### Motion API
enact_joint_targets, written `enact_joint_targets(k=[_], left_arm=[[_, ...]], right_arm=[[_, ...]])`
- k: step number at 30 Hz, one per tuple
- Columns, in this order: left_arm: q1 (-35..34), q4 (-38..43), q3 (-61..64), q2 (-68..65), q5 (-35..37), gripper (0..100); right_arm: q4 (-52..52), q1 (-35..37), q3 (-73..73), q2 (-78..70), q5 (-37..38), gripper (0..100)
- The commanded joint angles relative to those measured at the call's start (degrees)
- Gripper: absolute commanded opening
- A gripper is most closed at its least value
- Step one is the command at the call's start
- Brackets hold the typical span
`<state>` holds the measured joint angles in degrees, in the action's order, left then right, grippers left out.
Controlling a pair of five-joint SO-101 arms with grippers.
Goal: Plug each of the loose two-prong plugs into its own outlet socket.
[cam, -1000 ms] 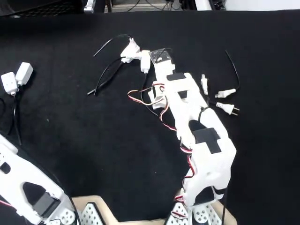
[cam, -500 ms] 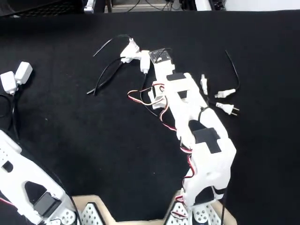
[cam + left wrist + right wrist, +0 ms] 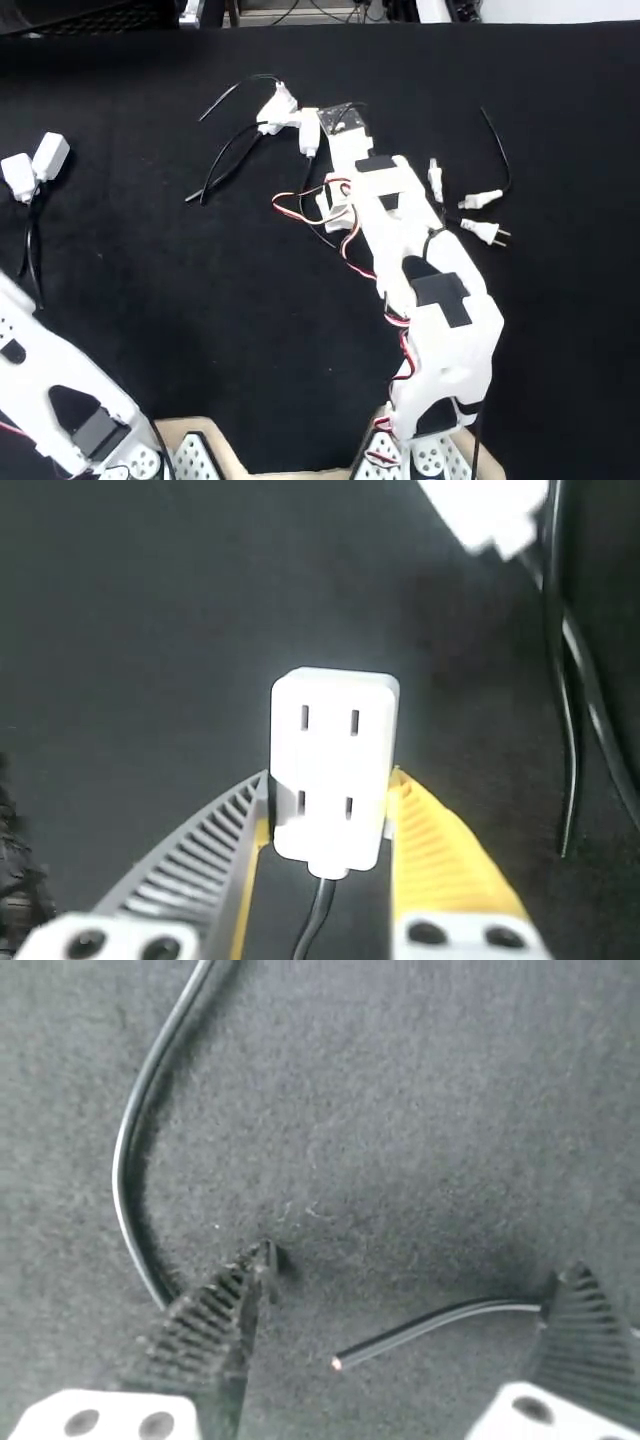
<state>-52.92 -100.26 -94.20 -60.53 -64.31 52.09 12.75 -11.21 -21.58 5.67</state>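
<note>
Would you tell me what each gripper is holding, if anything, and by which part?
Left gripper: the white outlet socket, jaws on its two sides near its cord. Right gripper: nothing, jaws open.

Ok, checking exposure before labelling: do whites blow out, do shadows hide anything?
Left wrist view: the outlet block in the left claw shows its slots, but the white piece beyond it glares featureless. Right wrist view: even light, wire end plain on the cloth. High view: no shadow hides the loose plugs.

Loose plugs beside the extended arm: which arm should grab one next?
Right. The right gripper is open and empty, with the loose plugs beside that arm; the left gripper is shut on an outlet socket.
</note>
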Motion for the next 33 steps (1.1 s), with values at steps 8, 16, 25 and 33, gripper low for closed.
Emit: enact_joint_targets(k=[8,16,25,33], left_arm=[[18.33,-0.88,10.42,18.29,16.88,3],[27.12,-0.79,42.86,41.05,28.92,3],[41.1,9.32,89.54,82.99,39.12,3],[51.38,25.32,120.22,96.7,48.79,3]], right_arm=[[5.71,-7.12,3.47,3.21,0.26,41.0],[12.75,-16.35,4.97,4.62,0.26,41.0],[9.32,-26.81,-3.21,4.97,2.73,41.0],[6.24,-30.68,-9.36,8.57,2.73,41.0]])
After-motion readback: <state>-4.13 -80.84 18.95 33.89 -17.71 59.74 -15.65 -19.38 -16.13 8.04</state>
